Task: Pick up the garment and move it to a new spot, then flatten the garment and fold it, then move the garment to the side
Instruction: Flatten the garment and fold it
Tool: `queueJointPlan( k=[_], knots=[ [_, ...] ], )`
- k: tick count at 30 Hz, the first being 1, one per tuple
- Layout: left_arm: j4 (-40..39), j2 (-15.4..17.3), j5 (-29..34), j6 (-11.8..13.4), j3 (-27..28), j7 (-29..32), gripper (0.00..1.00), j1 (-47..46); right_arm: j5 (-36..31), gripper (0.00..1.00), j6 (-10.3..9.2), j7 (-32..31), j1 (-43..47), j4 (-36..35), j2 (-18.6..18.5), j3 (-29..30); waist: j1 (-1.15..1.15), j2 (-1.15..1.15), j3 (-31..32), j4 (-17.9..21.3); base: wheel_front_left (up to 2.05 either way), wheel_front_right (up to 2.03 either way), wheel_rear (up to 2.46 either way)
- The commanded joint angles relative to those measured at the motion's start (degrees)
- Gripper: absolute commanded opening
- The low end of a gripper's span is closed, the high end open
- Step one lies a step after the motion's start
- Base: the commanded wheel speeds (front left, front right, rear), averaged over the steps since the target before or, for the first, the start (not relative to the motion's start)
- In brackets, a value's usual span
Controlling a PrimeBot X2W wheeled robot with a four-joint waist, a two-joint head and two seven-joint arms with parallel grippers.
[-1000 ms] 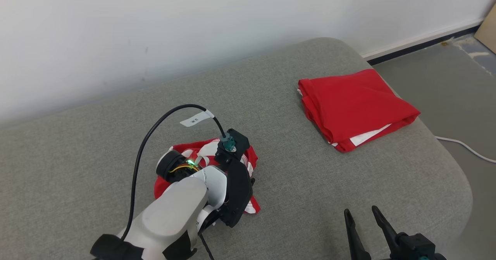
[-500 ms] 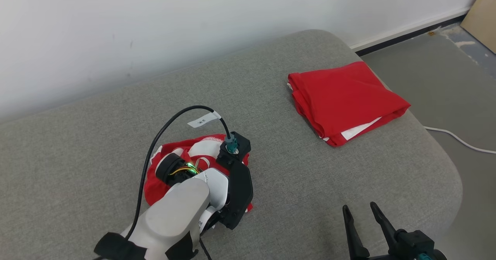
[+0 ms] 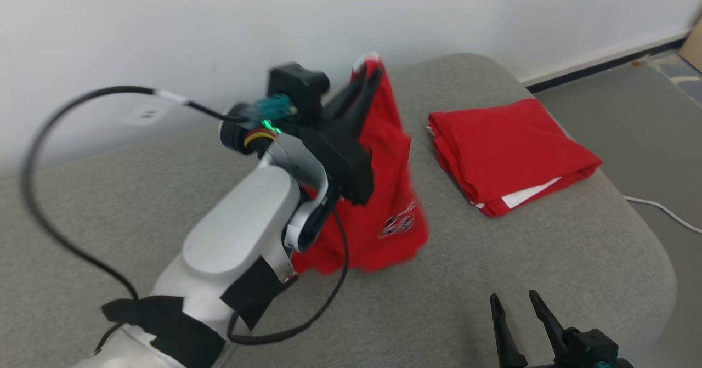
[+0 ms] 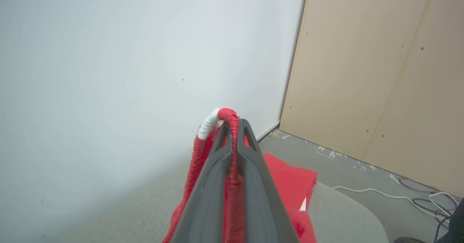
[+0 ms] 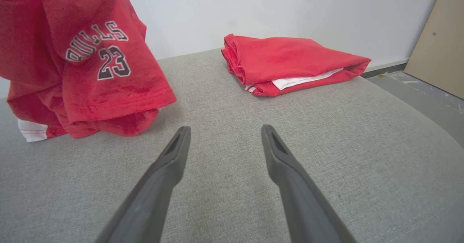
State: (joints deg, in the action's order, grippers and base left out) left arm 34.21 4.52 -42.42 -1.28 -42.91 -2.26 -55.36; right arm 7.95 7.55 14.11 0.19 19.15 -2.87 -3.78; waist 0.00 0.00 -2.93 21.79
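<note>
Left pincer (image 4: pixel 235 124) clamped on garment (image 3: pixel 384 192) | right pincer (image 5: pixel 224 128) agape, empty | right wrist: BULLS 23 lettering (image 5: pixel 98 56)

garment (image 3: pixel 384 192) hangs with hem on cushion (image 3: pixel 493 258); folded cloth (image 3: pixel 510 154) lies right of it.

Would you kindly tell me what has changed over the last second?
The left claw shut on the crumpled red jersey and lifted it up from the grey cushion; the jersey now hangs from it, unfurled. The folded red garment and the open right claw stayed where they were.
</note>
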Motion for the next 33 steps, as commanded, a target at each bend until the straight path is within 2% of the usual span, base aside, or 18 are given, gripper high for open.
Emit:
queueJointPlan(
  k=[1,4,8,12,17,21,25,26,27,30,33],
  knots=[
    [-1.74,0.24,-1.04,-0.14,1.51,-2.23,0.0,-0.62,-0.42,1.0,-0.14,-0.09,0.57,-0.16,-0.01,0.16,0.0,0.0,0.87,-1.49,0.0,0.0,0.0],
    [-5.49,1.05,-2.48,-0.55,3.83,-4.5,0.0,-0.36,-0.59,1.0,-0.14,-0.23,1.02,-0.42,-0.03,0.5,0.0,0.0,1.51,-3.36,0.0,0.0,0.0],
    [-10.14,3.19,-6.36,-0.02,5.94,-3.17,0.0,5.32,-0.88,1.0,-0.14,-0.65,1.27,-0.71,-0.02,0.64,0.0,0.0,2.19,-6.44,0.0,0.0,0.0],
    [-13.11,7.46,-10.44,2.49,7.04,-0.3,0.0,17.51,-0.92,1.0,-0.14,-0.89,2.08,-1.03,-0.02,0.51,0.0,0.0,2.82,-8.93,0.0,0.0,0.0],
    [-14.73,11.39,-13.16,4.34,5.05,1.55,0.0,33.03,-1.32,1.0,-0.14,-1.46,2.27,-1.87,-0.04,0.82,0.0,0.0,2.86,-11.62,0.0,0.0,0.0],
    [-15.43,11.77,-14.75,4.7,4.28,1.01,0.0,39.75,-1.56,1.0,-0.14,-1.92,2.26,-2.45,-0.03,0.87,0.0,0.0,2.92,-13.04,0.0,0.0,0.0],
    [-15.2,10.7,-16.18,5.43,4.91,-0.75,0.0,42.8,-1.58,1.0,-0.14,-2.3,2.57,-2.69,-0.03,0.73,0.0,0.0,3.18,-13.94,0.0,0.0,0.0],
    [-14.9,10.39,-16.58,5.76,5.27,-1.01,0.31,43.29,-1.53,1.0,-0.14,-2.27,2.7,-2.72,-0.03,0.72,0.0,0.0,3.25,-14.12,0.0,0.0,0.0],
    [-14.56,10.06,-16.99,6.0,5.84,-1.4,1.0,43.77,-1.5,1.0,-0.14,-2.34,2.81,-2.74,-0.03,0.62,0.0,0.0,3.31,-14.25,0.0,0.0,0.0],
    [-13.73,9.76,-18.13,6.88,6.83,-1.93,1.0,44.88,-1.57,1.0,-0.13,-2.54,2.92,-2.84,-0.03,0.57,0.0,0.0,3.57,-14.63,0.0,0.0,0.0],
    [-13.62,10.91,-19.56,6.97,7.19,-0.43,1.0,46.16,-2.16,1.0,-0.14,-2.91,2.45,-3.3,-0.03,0.59,0.0,0.0,3.93,-14.85,0.0,0.0,0.0]
  ],
)
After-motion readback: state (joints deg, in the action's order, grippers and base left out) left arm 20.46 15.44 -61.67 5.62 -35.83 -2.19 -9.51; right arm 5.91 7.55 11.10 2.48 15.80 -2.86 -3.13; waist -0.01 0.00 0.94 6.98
